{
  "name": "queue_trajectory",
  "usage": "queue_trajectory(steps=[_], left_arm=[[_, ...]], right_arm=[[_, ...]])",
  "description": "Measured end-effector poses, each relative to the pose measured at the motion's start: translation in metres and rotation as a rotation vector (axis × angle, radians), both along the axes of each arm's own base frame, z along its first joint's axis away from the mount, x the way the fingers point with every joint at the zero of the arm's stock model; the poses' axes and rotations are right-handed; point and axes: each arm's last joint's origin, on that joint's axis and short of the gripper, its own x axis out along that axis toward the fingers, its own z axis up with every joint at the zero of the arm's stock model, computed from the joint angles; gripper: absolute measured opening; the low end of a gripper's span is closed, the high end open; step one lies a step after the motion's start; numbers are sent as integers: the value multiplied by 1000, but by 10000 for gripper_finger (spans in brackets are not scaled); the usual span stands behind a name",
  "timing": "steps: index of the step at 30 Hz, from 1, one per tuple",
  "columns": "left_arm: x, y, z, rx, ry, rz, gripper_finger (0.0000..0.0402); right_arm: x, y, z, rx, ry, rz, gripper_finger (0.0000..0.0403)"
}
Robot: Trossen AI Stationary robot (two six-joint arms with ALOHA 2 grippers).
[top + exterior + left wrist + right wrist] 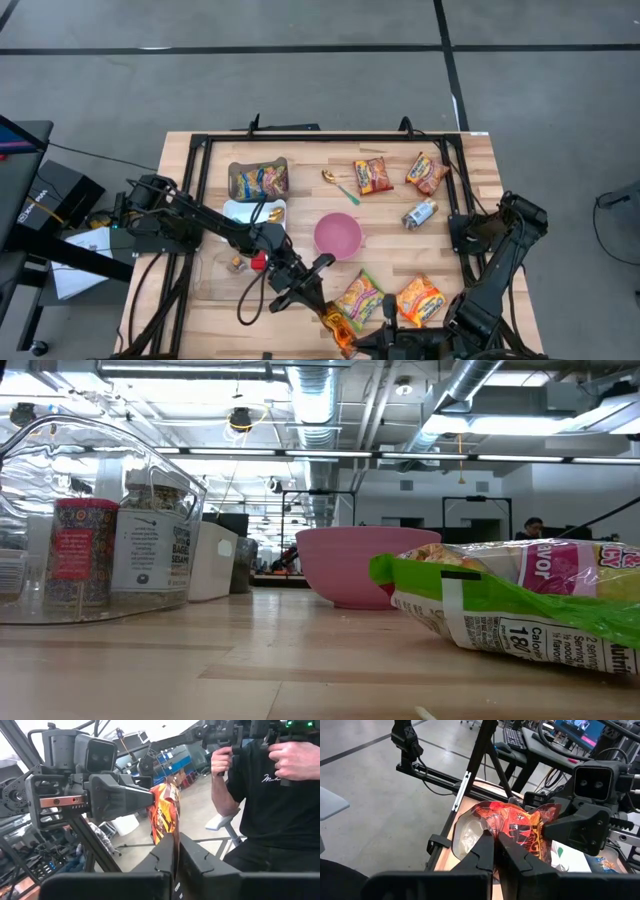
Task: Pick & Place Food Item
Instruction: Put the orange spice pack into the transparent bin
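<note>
Now | my left gripper (330, 318) and right gripper (352, 345) are both clamping the orange snack bag (338, 327) | near table edge (250, 340), beside green noodle packet (360, 298).

Table top (300, 150): pale wood planks, matt, grain visible. Frame (320, 137) around it: black metal, dull. Orange snack bag (520, 832): crinkled glossy foil-like plastic. Green-edged packet (520, 600): shiny printed plastic film. Pink bowl (365, 565): smooth, matt plastic. Clear bin (95, 520): transparent glossy plastic, labelled jars seen through it. Gripper fingers (197, 860): matt black plastic.
</note>
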Motion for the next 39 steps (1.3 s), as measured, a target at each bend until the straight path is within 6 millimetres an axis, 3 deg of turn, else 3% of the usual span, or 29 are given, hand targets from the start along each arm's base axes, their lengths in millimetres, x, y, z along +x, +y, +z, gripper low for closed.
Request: queue_trajectory(steps=[5, 9, 18, 24, 30, 39], left_arm=[[0, 0, 0, 2, 1, 0, 1], [0, 0, -2, 8, 16, 0, 1], [0, 6, -4, 63, 130, 153, 1], [-21, 8, 10, 181, 262, 397, 0], [-57, -4, 20, 318, 386, 694, 0], [-87, -16, 8, 497, 461, 1089, 0]], right_arm=[[0, 0, 0, 0, 0, 0, 14], [-1, 1, 0, 6, -7, -18, 46], [-15, 7, 1, -28, -60, -118, 167], [-23, 11, 1, -41, -75, -130, 234], [-29, 14, 1, -54, -94, -154, 244], [-33, 16, 2, -63, -105, -166, 244]])
